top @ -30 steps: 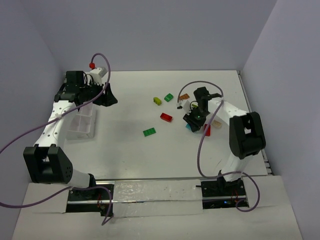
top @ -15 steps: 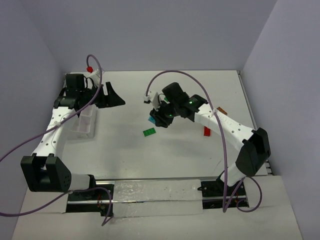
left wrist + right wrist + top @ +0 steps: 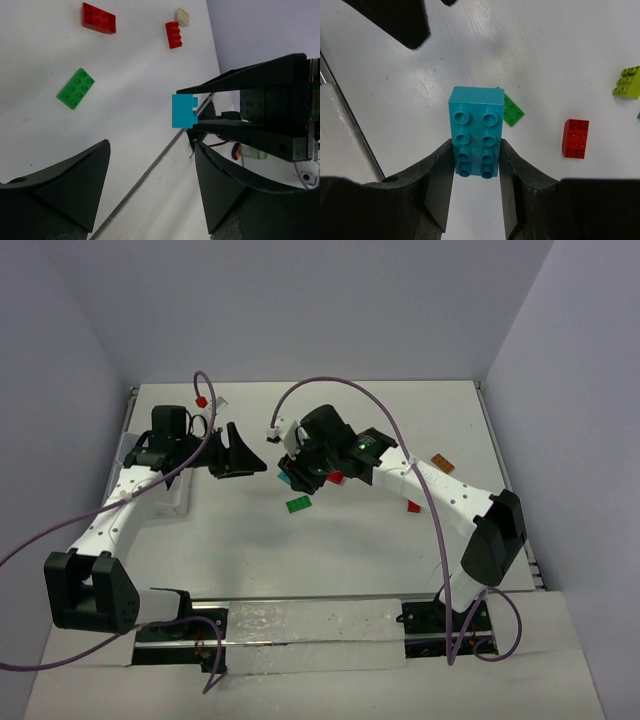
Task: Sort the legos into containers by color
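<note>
Our right end effector point(image 3: 476, 150) pinches a shiny blue brick point(image 3: 475, 125) with eight round bumps, up above the smooth white surface point(image 3: 545, 60). Our left end effector point(image 3: 150, 150) is spread wide, near it. A flat green brick point(image 3: 75, 88) lies on the surface.

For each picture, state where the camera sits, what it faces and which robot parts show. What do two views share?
Top: above and behind, looking down at the table; left arm and right arm show.
Left wrist: past the open left tool toward the blue brick.
Right wrist: down the right tool, shut on that brick.
Both wrists share the green brick.
</note>
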